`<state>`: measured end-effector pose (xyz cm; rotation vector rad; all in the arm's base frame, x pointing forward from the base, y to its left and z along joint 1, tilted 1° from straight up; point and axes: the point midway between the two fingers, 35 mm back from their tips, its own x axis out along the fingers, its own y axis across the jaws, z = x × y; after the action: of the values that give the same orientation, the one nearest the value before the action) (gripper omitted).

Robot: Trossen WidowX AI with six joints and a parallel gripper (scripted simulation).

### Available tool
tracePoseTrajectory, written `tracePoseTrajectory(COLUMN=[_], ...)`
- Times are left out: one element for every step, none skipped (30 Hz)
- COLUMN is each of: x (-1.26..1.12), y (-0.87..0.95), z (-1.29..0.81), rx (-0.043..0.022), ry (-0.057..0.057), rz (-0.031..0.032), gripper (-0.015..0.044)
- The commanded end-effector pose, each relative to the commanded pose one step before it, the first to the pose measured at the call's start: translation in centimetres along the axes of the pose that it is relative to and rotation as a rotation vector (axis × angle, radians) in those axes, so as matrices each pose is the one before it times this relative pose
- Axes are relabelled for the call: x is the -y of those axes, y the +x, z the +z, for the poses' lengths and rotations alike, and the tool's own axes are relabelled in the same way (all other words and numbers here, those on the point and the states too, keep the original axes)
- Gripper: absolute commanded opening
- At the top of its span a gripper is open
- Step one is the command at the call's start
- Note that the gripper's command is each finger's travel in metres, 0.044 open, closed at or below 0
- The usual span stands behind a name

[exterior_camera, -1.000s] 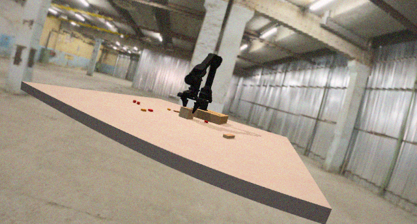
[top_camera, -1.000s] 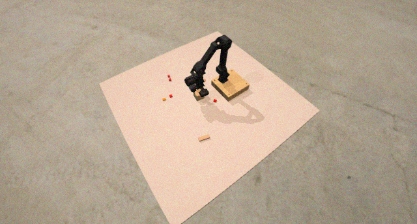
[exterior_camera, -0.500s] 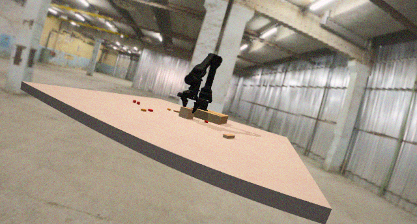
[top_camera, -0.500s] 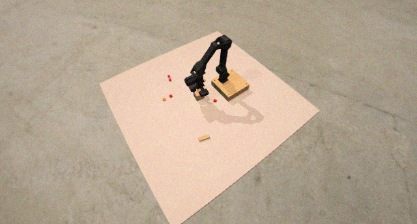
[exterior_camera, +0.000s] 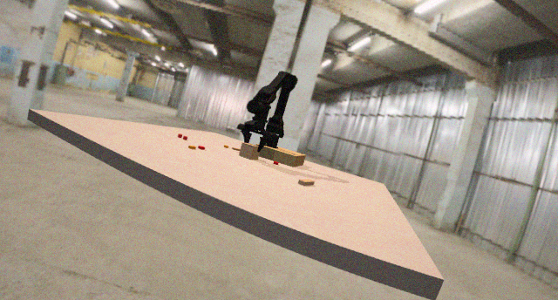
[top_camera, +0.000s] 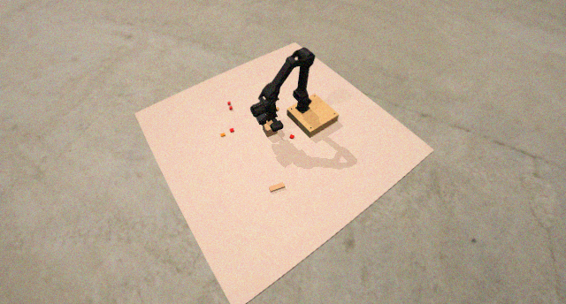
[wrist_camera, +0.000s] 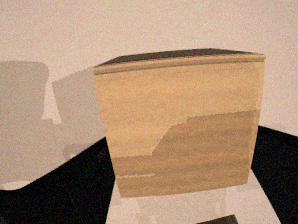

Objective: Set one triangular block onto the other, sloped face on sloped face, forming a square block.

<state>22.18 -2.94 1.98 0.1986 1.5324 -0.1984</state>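
Note:
A tan wooden block (top_camera: pixel 268 128) (exterior_camera: pixel 248 151) (wrist_camera: pixel 174 112) with a square-looking side stands on the pink table (top_camera: pixel 230 216) (exterior_camera: pixel 183 178), just in front of the arm's base. In the wrist view I see no clear seam between two triangular halves. My gripper (top_camera: pixel 271 124) (exterior_camera: pixel 253 142) (wrist_camera: pixel 177 136) hangs low over this block, with a black finger on each side of it. The fingers stand wide and are closed in against the block's sides. A second, small flat tan wooden piece (top_camera: pixel 277 187) (exterior_camera: pixel 306 181) lies alone nearer the table's front.
The arm stands on a wooden base plate (top_camera: pixel 315 115) (exterior_camera: pixel 285 156) right of the block. Small red cubes (top_camera: pixel 230 105) (top_camera: pixel 232 130) (top_camera: pixel 292 136) (exterior_camera: pixel 182 137) and an orange one (top_camera: pixel 223 134) (exterior_camera: pixel 192 146) lie scattered left of and beside the block.

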Motion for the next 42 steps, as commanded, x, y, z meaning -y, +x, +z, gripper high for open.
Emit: tracePoseTrajectory(x=[0.003, 0.0, 0.0, 0.0, 0.0, 0.0, 0.0, 0.0, 0.0, -0.008, -0.021, -0.02, -0.022, -0.012, -0.001, 0.011, 0.023, 0.026, 0.019, 0.007, 0.0, 0.0, 0.0, 0.0, 0.0, -0.028, 0.0, 0.0, 0.0, 0.0, 0.0, 0.0, 0.0, 0.0, 0.0, 0.0, 0.0, 0.0, 0.0, 0.0, 0.0, 0.0], y=[-0.004, 0.0, 0.0, 0.0, 0.0, 0.0, 0.0, 0.0, 0.0, -0.241, -0.73, -0.872, -1.299, -1.379, -1.483, -1.482, -1.495, -1.147, -0.689, -0.229, 0.0, 0.0, 0.0, 0.0, 0.0, 0.722, 0.0, 0.0, 0.0, 0.0, 0.0, 0.0, 0.0, 0.0, 0.0, 0.0, 0.0, 0.0, 0.0, 0.0, 0.0, 0.0], z=[0.005, 0.0, 0.0, 0.0, 0.0, 0.0, 0.0, 0.0, 0.0, 0.063, 0.172, 0.169, 0.182, 0.105, 0.016, -0.082, -0.18, -0.205, -0.151, -0.055, 0.0, 0.0, 0.0, 0.0, 0.0, 0.296, 0.0, 0.0, 0.0, 0.0, 0.0, 0.0, 0.0, 0.0, 0.0, 0.0, 0.0, 0.0, 0.0, 0.0, 0.0, 0.0], rx=[0.00026, 0.0, 0.0, 0.0, 0.0, 0.0, 0.0, 0.0, 0.0, 0.00007, 0.00019, 0.00019, 0.00022, 0.00015, 0.00007, -0.00002, -0.00011, -0.00015, -0.00012, -0.00004, 0.0, 0.0, 0.0, 0.0, 0.0, 0.00943, 0.0, 0.0, 0.0, 0.0, 0.0, 0.0, 0.0, 0.0, 0.0, 0.0, 0.0, 0.0, 0.0, 0.0, 0.0, 0.0], ry=[-0.0003, 0.0, 0.0, 0.0, 0.0, 0.0, 0.0, 0.0, 0.0, 0.0, 0.0, 0.0, 0.0, 0.0, 0.0, 0.0, 0.0, 0.0, 0.0, 0.0, 0.0, 0.0, 0.0, 0.0, 0.0, -0.0001, 0.0, 0.0, 0.0, 0.0, 0.0, 0.0, 0.0, 0.0, 0.0, 0.0, 0.0, 0.0, 0.0, 0.0, 0.0, 0.0], rz=[-0.00024, 0.0, 0.0, 0.0, 0.0, 0.0, 0.0, 0.0, 0.0, 0.0, -0.00002, -0.00002, -0.00004, -0.00005, -0.00006, -0.00007, -0.00009, -0.00007, -0.00005, -0.00002, 0.0, 0.0, 0.0, 0.0, 0.0, 0.00098, 0.0, 0.0, 0.0, 0.0, 0.0, 0.0, 0.0, 0.0, 0.0, 0.0, 0.0, 0.0, 0.0, 0.0, 0.0, 0.0], gripper=[0.044, 0.044, 0.044, 0.044, 0.044, 0.044, 0.044, 0.044, 0.044, 0.044, 0.044, 0.044, 0.044, 0.044, 0.044, 0.044, 0.044, 0.044, 0.044, 0.044, 0.044, 0.044, 0.044, 0.044, 0.044, 0.044, 0.044, 0.044, 0.044, 0.044, 0.044, 0.044, 0.044, 0.044, 0.044, 0.044, 0.044, 0.044, 0.044, 0.044, 0.044, 0.044])
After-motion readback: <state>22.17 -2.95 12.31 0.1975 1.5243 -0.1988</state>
